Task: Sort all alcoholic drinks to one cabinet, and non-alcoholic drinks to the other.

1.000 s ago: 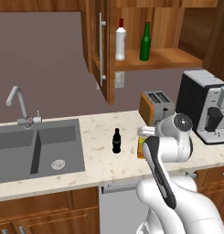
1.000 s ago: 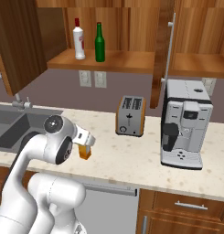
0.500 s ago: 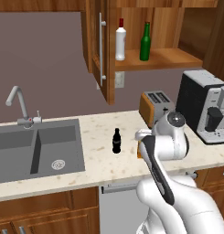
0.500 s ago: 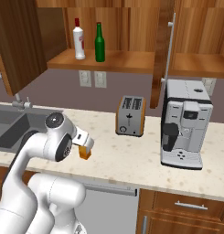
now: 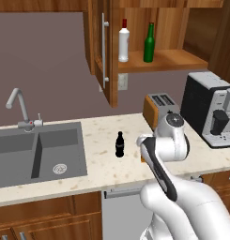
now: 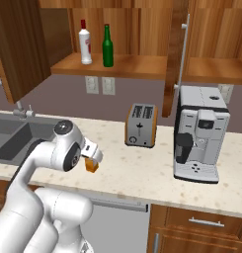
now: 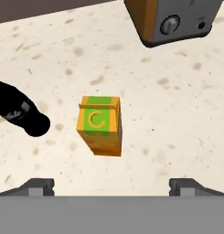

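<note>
In the left base view the arm's wrist covers nearly all of the juice carton [image 5: 142, 158], leaving a sliver of orange at its 9 o'clock side. In the right base view the hand hides the carton's [image 6: 92, 165] top. In the hand view the cola bottle [image 7: 17, 112] is cut off by the left edge at 9 o'clock, its label unreadable, and the toaster [image 7: 173, 19] runs off the top edge at 1 o'clock. The print on the white bottle [image 5: 124, 41] is too small to read.
</note>
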